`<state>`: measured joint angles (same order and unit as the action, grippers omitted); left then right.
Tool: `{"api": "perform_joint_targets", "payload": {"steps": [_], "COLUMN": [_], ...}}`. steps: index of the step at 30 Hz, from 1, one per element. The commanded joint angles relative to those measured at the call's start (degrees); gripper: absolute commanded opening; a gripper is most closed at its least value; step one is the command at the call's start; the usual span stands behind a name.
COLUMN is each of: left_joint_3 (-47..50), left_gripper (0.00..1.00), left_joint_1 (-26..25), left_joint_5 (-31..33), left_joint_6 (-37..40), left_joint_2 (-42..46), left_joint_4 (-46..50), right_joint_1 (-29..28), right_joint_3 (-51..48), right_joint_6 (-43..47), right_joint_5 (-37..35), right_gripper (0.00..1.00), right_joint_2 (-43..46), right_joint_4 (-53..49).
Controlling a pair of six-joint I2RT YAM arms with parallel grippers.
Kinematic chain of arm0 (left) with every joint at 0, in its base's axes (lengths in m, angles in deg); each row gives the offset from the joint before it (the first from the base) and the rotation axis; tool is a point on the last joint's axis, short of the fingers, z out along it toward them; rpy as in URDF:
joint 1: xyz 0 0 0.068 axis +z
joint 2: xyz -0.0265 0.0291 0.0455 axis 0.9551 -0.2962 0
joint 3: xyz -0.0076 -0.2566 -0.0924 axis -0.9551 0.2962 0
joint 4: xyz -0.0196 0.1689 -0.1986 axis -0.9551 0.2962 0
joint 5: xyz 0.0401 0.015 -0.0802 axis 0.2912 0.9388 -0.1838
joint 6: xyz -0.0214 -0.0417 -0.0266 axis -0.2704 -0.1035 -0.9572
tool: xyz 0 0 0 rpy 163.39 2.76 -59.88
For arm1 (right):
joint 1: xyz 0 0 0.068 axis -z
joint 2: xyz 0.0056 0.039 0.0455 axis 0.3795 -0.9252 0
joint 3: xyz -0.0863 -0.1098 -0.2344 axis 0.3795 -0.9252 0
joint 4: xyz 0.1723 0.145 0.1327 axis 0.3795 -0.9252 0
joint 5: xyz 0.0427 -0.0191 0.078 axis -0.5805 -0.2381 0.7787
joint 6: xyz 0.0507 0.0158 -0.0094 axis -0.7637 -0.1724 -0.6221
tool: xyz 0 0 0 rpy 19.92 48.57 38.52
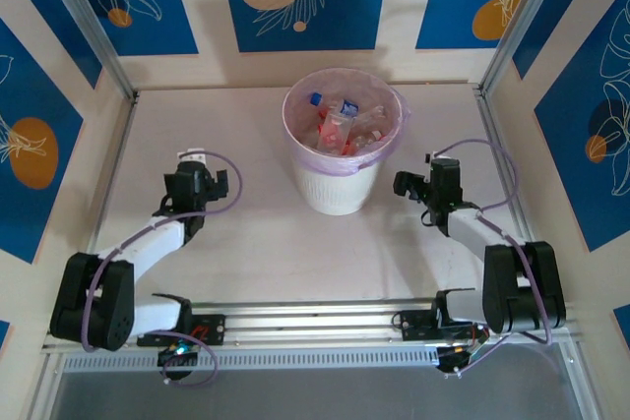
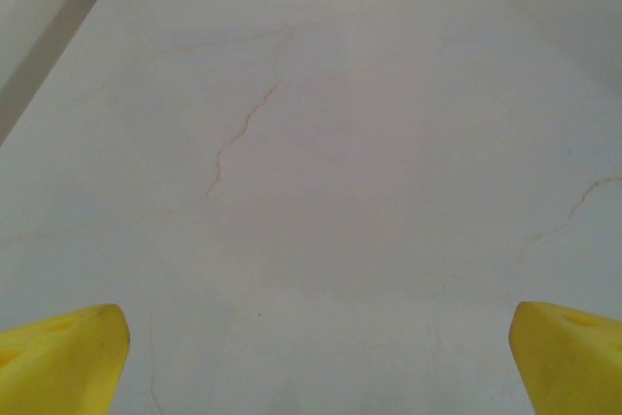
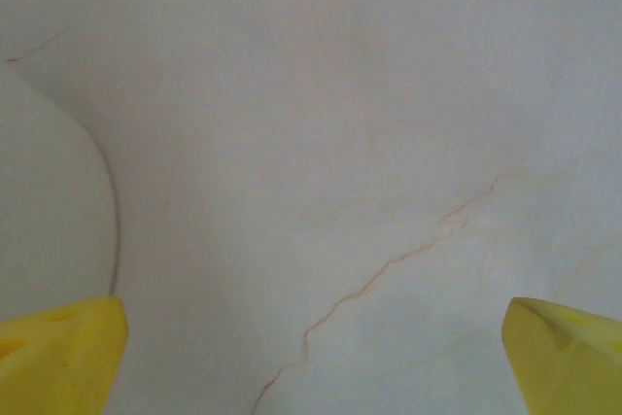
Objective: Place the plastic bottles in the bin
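Observation:
The bin (image 1: 340, 184), a white ribbed bucket with a pinkish bag folded over its rim, stands at the table's middle back. Several plastic bottles (image 1: 343, 125) with red and blue caps lie piled inside it. My left gripper (image 1: 194, 166) hovers low over the table to the bin's left, and its yellow fingertips (image 2: 68, 357) stand wide apart with bare table between them (image 2: 316, 357). To the bin's right sits my right gripper (image 1: 425, 176), also open, with nothing between its yellow fingertips (image 3: 63, 357). The bin's white wall (image 3: 44, 211) edges into the right wrist view at left.
The pale marbled tabletop (image 1: 256, 243) is ringed by blue-and-cream patterned walls (image 1: 39, 145) with metal posts at the back corners. An aluminium rail (image 1: 315, 322) with the arm bases runs along the near edge.

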<state>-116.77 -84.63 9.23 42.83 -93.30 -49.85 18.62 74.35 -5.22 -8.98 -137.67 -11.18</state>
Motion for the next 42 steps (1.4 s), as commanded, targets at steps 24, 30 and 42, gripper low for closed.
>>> {"api": "perform_joint_targets", "payload": {"steps": [24, 30, 42], "left_joint_3": [10.45, 9.93, 9.90], "left_gripper": [1.00, 1.00, 1.00], "left_joint_1": [5.00, 5.53, 5.62], "left_joint_5": [-7.34, -8.00, -8.25], "left_joint_6": [8.45, 7.93, 7.71], "left_joint_2": [-17.84, -17.30, -17.05], "left_joint_4": [-43.06, -41.38, -41.00], "right_joint_1": [3.02, 3.27, 2.37], "right_joint_3": [-8.08, -7.29, -6.73], "right_joint_6": [7.84, 7.89, 8.90], "right_joint_5": [4.25, 4.65, 4.16], "right_gripper": [0.99, 0.99, 0.99], "right_joint_2": [-12.24, -11.98, -12.12], "right_joint_4": [40.87, 38.80, 38.15]}}
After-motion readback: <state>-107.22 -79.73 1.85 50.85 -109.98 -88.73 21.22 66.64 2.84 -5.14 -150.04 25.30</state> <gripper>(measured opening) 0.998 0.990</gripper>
